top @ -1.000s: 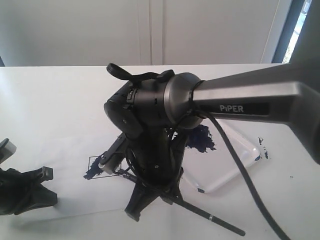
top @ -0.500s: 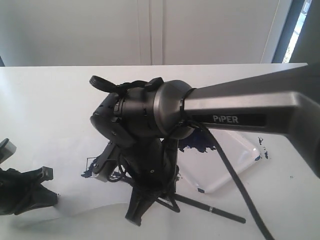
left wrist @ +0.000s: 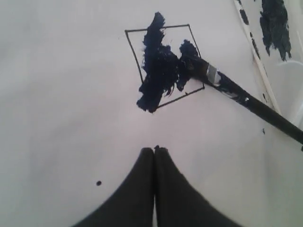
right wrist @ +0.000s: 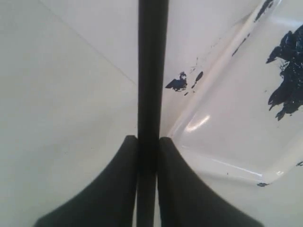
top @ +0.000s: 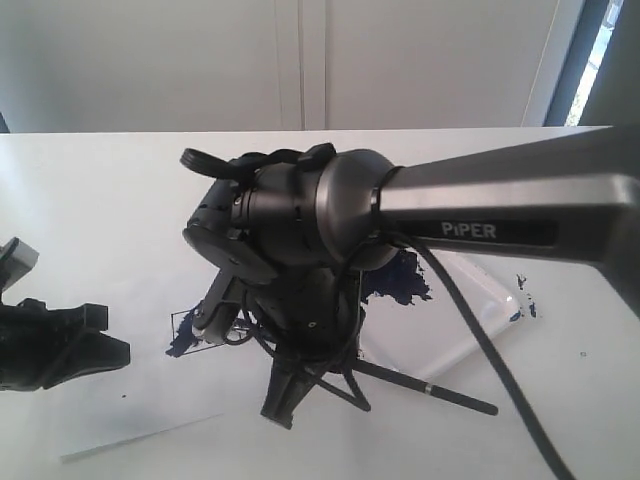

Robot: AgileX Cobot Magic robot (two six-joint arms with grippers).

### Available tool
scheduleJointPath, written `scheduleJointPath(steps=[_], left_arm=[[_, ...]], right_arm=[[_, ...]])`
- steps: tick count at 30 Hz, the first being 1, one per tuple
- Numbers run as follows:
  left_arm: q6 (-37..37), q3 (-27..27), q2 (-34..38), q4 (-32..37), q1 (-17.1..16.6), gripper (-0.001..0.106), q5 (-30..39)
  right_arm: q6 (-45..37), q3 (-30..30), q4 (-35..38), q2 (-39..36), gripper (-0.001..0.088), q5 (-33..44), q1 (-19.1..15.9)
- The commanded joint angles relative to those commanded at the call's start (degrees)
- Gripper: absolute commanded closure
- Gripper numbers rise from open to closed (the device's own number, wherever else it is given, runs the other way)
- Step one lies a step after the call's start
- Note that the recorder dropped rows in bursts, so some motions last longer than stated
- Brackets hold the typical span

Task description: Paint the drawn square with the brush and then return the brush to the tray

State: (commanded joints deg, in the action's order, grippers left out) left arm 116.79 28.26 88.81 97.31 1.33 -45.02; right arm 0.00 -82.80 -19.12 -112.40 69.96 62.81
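The drawn square (left wrist: pixel 163 66) is smeared dark blue across its middle; in the exterior view the drawn square (top: pixel 188 335) shows only partly behind my right arm. The brush (left wrist: pixel 246 101) lies slanted with its blue tip resting inside the square. My right gripper (right wrist: pixel 147 139) is shut on the black handle of the brush (right wrist: pixel 152 71); in the exterior view the right gripper (top: pixel 285 395) points down and the brush (top: pixel 440 390) sticks out to the right. The tray (top: pixel 475 320) with its blue blotch sits right of the square. My left gripper (left wrist: pixel 155 150) is shut and empty, apart from the square.
The white paper sheet (top: pixel 130 440) carries the square, its front edge showing at the lower left. The left gripper (top: pixel 105 350) rests at the left edge of the exterior view. The tray's speckled rim (left wrist: pixel 251 38) runs close beside the brush. The tray (right wrist: pixel 227 142) lies just beside the handle.
My right arm has swung left and then back slightly, sweeping the brush over the square. The left gripper has shifted a little rightward and up.
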Motion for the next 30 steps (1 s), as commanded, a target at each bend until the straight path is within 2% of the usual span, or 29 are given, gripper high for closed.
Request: scheduleJointPath(steps=[5,15,23,30], left_arm=[[2.32,0.48,2.33,1.82,0.0,0.105,2.97],[4.13,0.48,10.48,2.61,0.0,0.105,3.35],[4.13,0.48,10.59,2.6,0.0,0.105,2.93],[4.13,0.48,10.59,2.63,0.0,0.105,2.64]], right_arm=[[-1.36,0.02,4.06,0.16,0.0868,0.0,0.12],[-1.36,0.02,6.64,0.16,0.0868,0.0,0.12],[-1.36,0.02,6.53,-0.34,0.0868,0.0,0.12],[-1.36,0.02,6.26,-4.08,0.0868,0.0,0.12]])
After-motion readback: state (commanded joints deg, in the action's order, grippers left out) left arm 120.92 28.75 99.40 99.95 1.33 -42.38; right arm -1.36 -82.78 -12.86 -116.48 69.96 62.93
